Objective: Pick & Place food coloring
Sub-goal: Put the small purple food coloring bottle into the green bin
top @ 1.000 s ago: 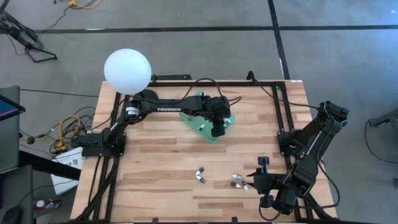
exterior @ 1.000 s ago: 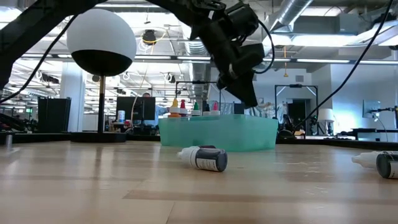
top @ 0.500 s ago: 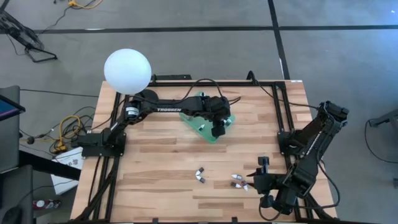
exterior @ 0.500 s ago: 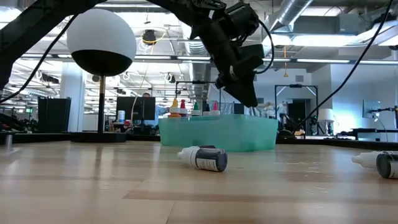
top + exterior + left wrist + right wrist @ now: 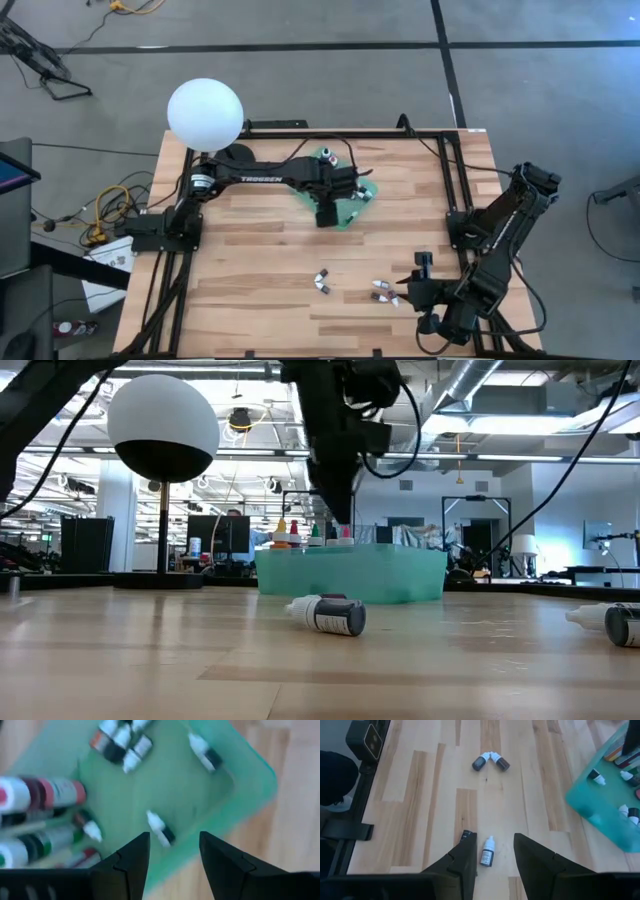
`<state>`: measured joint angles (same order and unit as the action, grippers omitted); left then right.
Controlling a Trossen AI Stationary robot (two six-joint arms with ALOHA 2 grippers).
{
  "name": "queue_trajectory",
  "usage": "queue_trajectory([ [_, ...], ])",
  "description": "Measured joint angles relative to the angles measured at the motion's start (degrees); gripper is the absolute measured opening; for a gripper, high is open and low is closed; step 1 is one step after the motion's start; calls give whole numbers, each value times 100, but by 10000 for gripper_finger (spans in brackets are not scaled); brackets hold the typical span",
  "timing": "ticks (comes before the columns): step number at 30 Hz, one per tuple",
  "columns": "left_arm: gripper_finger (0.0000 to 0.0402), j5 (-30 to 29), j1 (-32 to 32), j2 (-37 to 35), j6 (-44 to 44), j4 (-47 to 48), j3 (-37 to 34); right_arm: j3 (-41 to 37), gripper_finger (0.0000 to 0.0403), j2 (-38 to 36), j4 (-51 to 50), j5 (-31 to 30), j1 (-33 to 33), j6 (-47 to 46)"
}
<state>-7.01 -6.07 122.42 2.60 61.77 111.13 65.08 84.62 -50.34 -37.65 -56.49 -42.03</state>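
Observation:
The green tray (image 5: 362, 192) sits at the table's far middle and holds several food coloring bottles (image 5: 160, 828), some lying flat and some upright (image 5: 315, 534). My left gripper (image 5: 325, 215) hangs open above the tray's left part, pointing steeply down (image 5: 172, 855), with nothing between its fingers. More small bottles lie on the bare wood: a pair (image 5: 322, 280) near the front middle and a few (image 5: 385, 292) to their right. My right gripper (image 5: 422, 262) waits open over the front right, with one lying bottle (image 5: 487, 852) ahead of its fingers.
A white globe lamp (image 5: 205, 114) on a black base stands at the far left corner. A black frame rail (image 5: 450, 180) runs along the table's right side. Bare wood lies between the tray and the loose bottles (image 5: 330, 613).
My left gripper has parted its fingers over the tray, then swung toward the table's left edge and tipped to point more steeply down. My right gripper and the bottles on the table have kept still.

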Motion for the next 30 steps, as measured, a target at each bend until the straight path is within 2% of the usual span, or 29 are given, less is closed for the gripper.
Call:
queue_trajectory([
  [4, 167, 138, 201, -192, -167, 449, 0, 0, 121, 0, 39, 0, 0, -25],
  [9, 167, -37, 514, -445, -221, 528, 0, 0, 121, 0, 45, 2, 0, -157],
  [16, 167, -675, 958, -826, -259, 806, 0, 0, 121, 0, 54, 2, 0, -160],
  [23, 167, -1315, 1321, -1160, -704, 1350, -17, 0, 121, 0, 52, 2, 0, -159],
  [26, 167, -1519, 1504, -1431, -916, 1348, -373, 0, 121, 0, 52, 4, 0, -159],
  [30, 167, -1903, 1742, -2043, -1320, 1047, -1424, 0, 121, 0, 52, 4, 0, -157],
])
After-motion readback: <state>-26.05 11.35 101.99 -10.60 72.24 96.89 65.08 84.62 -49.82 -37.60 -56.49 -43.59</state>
